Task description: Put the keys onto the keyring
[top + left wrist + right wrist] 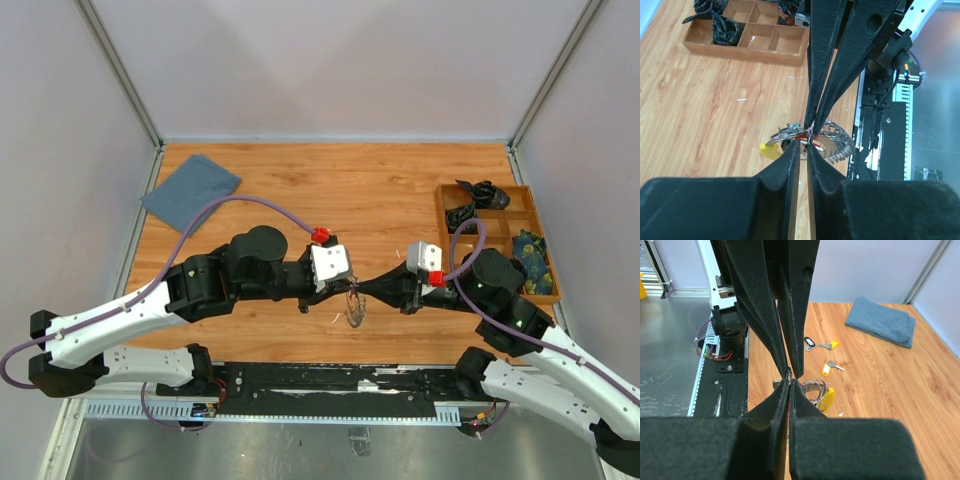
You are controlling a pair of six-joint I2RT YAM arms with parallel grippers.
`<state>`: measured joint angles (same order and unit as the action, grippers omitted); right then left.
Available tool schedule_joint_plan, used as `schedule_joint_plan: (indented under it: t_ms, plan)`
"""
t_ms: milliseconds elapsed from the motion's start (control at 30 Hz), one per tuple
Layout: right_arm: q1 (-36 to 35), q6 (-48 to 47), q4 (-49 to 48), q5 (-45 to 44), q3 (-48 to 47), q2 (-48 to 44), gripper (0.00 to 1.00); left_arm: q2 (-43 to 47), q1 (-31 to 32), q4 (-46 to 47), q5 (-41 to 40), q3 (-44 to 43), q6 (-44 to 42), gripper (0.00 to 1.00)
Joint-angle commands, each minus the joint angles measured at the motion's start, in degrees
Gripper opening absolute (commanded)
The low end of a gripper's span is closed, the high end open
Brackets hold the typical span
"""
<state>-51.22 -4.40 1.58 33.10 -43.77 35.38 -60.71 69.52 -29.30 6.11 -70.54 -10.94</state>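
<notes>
The keyring (356, 308) hangs between the two grippers near the table's front edge. It is a wire ring with a fringe of small silver loops (840, 145) and a yellow tag (769, 151). My left gripper (803, 146) has its jaws almost together, and a thin metal piece of the keyring sits between the tips with a red sliver beside it. My right gripper (789, 382) meets it tip to tip and is shut on the same wire (812, 387). Two loose keys lie on the wood beyond them, one with a yellow tag (826, 369) and one with a black tag (809, 343).
A wooden compartment tray (527, 197) holding dark items stands at the right edge, and it also shows in the left wrist view (745, 47). A folded blue cloth (190, 188) lies at the back left. The black base rail (330, 380) runs along the table's near edge.
</notes>
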Motion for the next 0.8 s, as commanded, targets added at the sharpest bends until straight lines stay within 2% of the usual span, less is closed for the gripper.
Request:
schedule_joint_plan:
  t_ms: [0,200,433,767]
  plan:
    - [-0.81,0.27,-1.84,0.68,-2.2,-0.83,0.0,-0.11,0.27,0.22,0.0,-1.24,-0.34,0.16]
    - [-0.81,0.27,-1.82,0.57,-2.16,-1.01,0.0,-0.07,0.32,0.06,-0.27,-1.2,-0.4,0.16]
    - [-0.8,0.44,-1.82,0.56,-2.36,-1.0,0.0,0.02,0.29,0.03,-0.39,-1.23,-0.38,0.01]
    - [-0.81,2.98,-3.6,-0.43,-2.84,-1.1,0.0,0.88,0.27,1.87,-1.59,-0.41,0.29,0.01]
